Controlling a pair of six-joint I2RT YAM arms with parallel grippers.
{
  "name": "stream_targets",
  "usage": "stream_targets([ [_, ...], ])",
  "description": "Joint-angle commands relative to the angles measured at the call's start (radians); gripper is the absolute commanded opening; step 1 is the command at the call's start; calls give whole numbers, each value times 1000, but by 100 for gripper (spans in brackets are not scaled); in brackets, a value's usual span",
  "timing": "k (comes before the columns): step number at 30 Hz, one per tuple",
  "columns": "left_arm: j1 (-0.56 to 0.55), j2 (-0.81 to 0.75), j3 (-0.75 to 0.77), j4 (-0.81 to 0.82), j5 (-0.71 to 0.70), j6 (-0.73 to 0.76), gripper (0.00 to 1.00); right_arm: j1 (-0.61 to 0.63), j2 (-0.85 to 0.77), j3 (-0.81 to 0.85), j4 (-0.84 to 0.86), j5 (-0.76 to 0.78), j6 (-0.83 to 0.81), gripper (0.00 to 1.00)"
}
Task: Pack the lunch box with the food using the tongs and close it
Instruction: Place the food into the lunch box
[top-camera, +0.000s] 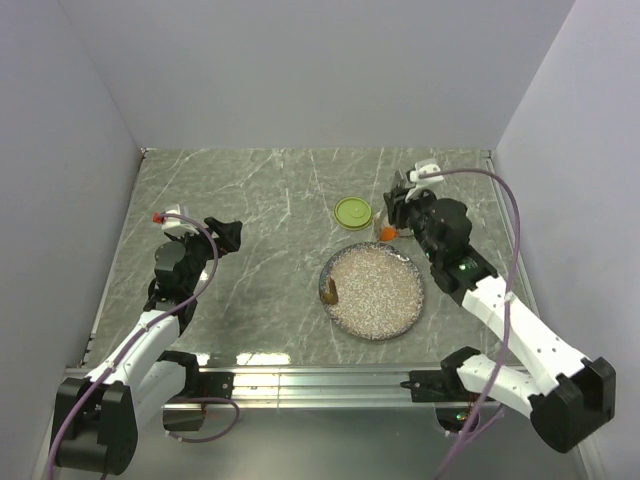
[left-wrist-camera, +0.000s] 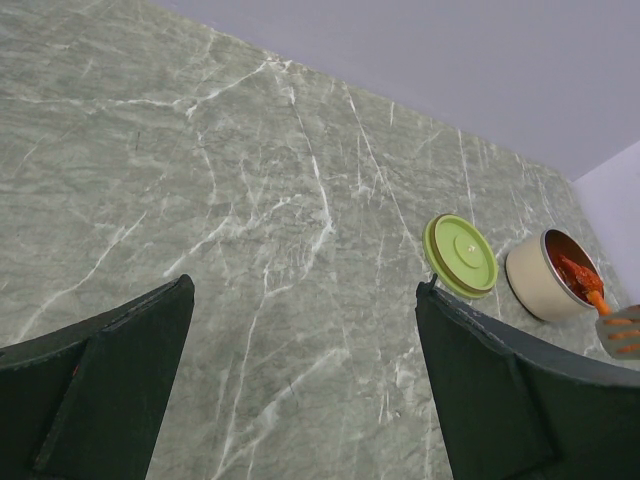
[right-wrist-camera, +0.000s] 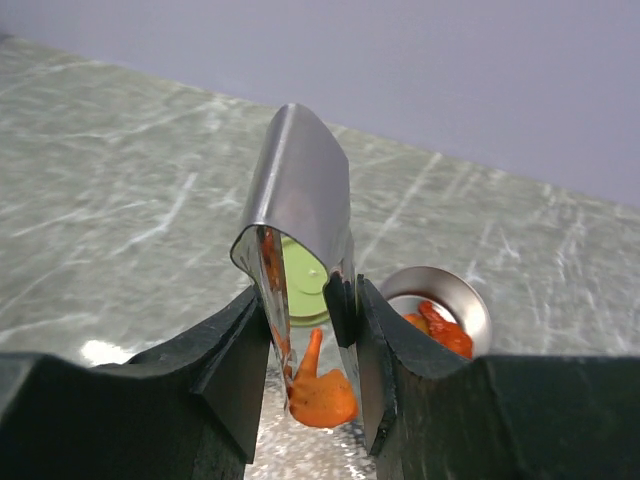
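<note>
My right gripper (right-wrist-camera: 310, 296) is shut on the shiny steel tongs (right-wrist-camera: 300, 190), whose two arms run down between my fingers. An orange piece of food (right-wrist-camera: 322, 395) sits pinched between the tong tips, just left of the lunch box (right-wrist-camera: 472, 300). The open steel tin holds red and orange pieces (right-wrist-camera: 442, 328). Its lime-green lid (top-camera: 353, 212) lies flat on the table to the left of the tin. In the top view my right gripper (top-camera: 400, 213) covers most of the tin, and the orange piece (top-camera: 387, 233) shows beside it. One brown piece (top-camera: 329, 291) lies on the plate. My left gripper (left-wrist-camera: 305, 290) is open above bare table.
The large speckled grey plate (top-camera: 385, 300) lies in front of the lid and tin, close to the right arm. Grey walls enclose the marble table on three sides. The left wrist view shows the lid (left-wrist-camera: 460, 255) and the tin (left-wrist-camera: 540, 285) at its right edge.
</note>
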Motion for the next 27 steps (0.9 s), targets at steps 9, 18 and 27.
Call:
stream_targets([
  [9, -4, -3, 19, 41, 16, 12, 99, -162, 226, 212, 55, -70, -17, 20],
  [18, -5, 2, 19, 44, 17, 12, 99, -221, 310, 270, 40, -92, -13, 21],
  [27, -4, 0, 17, 44, 16, 13, 99, -250, 389, 318, 21, -83, -17, 21],
])
